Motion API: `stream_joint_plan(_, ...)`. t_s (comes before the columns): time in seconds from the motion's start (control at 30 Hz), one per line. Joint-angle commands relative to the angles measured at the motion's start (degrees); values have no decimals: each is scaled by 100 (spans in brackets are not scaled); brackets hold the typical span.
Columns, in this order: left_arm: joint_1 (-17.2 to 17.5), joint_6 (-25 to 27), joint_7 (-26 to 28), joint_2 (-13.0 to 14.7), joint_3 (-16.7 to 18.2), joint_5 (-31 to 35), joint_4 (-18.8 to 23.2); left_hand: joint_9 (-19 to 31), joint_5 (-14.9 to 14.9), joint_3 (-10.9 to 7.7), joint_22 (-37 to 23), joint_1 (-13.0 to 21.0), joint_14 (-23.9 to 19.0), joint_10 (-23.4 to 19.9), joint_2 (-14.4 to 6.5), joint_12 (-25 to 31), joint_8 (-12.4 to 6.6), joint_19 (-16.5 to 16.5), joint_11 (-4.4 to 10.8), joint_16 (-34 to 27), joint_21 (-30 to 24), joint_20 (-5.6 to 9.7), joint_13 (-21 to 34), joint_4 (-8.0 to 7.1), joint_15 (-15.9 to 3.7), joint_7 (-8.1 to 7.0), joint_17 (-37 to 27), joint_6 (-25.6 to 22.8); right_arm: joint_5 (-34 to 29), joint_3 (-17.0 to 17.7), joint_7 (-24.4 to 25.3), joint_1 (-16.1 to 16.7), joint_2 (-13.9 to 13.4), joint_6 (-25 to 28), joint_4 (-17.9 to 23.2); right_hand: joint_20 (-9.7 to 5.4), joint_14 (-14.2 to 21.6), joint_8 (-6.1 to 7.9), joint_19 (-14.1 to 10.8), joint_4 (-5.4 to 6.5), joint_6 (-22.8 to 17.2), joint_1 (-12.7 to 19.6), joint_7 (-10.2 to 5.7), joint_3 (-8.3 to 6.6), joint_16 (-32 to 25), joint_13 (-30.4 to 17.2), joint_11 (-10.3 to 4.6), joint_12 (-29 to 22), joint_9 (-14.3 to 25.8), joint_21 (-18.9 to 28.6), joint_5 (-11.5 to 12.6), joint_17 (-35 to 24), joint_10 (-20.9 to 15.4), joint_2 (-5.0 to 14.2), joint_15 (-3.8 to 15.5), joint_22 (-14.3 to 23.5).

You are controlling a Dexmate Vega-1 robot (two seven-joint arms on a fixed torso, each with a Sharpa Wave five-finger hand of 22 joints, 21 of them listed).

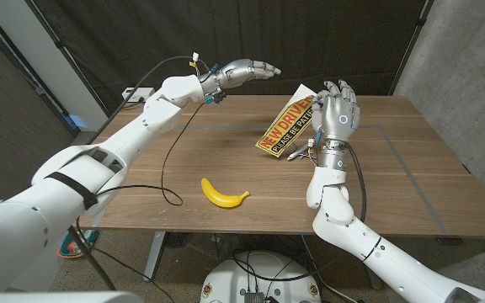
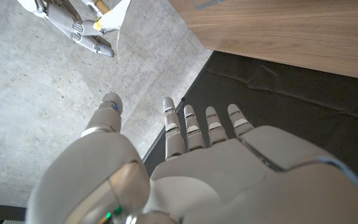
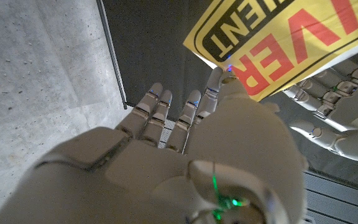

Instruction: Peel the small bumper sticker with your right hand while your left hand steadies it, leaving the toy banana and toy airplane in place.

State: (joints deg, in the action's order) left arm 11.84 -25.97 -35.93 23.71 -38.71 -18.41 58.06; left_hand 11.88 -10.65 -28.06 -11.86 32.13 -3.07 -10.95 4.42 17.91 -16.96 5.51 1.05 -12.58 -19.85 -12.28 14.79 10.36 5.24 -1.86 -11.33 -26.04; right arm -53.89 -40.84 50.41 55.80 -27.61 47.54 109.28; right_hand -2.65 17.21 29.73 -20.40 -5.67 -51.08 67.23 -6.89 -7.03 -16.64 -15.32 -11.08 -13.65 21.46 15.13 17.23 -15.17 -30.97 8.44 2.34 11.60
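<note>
Head view: right hand (image 1: pixel 335 108) pinches the bumper sticker (image 1: pixel 286 126) aloft, left hand (image 1: pixel 244 73) empty and spread, apart; toy banana (image 1: pixel 223 194) untouched on counter (image 1: pixel 394 177), peel unconfirmed

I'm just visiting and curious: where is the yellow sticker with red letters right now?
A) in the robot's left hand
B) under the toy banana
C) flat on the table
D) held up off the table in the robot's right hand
D: the bumper sticker is lifted off the table, pinched by the right hand, while the left hand is raised apart from it, holding nothing.

Lab, black curtain (image 1: pixel 141 34), concrete wall (image 1: pixel 470 50), cables (image 1: pixel 259 265)
</note>
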Motion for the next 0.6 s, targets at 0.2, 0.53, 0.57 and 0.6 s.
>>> stream_joint_plan(0.2,-203,15,-328,46,-258,306,517,23,-9,50,-15,140,16,6,69,27,-35,57,-22,2,73,-18,49,-46,88,54,-8,-98,-239,-186,-161,-232,-53,55,-160,-242,-50,43,31,39,-208,29,-147,21,31,-16,-56,28,-13,50,24,-26,-15,31,1038,12)
stream_joint_plan(0.53,-127,161,237,255,-382,1044,1117,90,-5,90,-20,293,-8,-17,106,32,-137,85,42,-17,105,-16,92,-63,76,-104,-9,-244,-214,-183,-15,-263,-56,-125,-215,-214,-77,44,28,57,-236,24,-122,52,23,-25,-52,35,-43,61,21,-58,-18,47,1037,10)
stream_joint_plan(0.57,-124,159,261,253,-387,1069,1122,96,-4,93,-20,307,-13,-32,109,37,-145,87,67,-19,108,-16,96,-62,73,-106,-9,-254,-219,-186,3,-264,-62,-153,-208,-214,-79,48,29,58,-249,25,-119,55,21,-26,-53,36,-46,61,20,-62,-15,48,1038,10)
stream_joint_plan(0.6,-114,162,302,253,-386,1095,1133,100,-3,96,-21,320,-14,-46,113,42,-152,90,82,-20,110,-15,99,-62,70,-108,-9,-259,-242,-197,26,-271,-60,-160,-215,-212,-81,46,36,60,-248,23,-116,60,19,-27,-52,35,-50,60,19,-66,-19,48,1035,10)
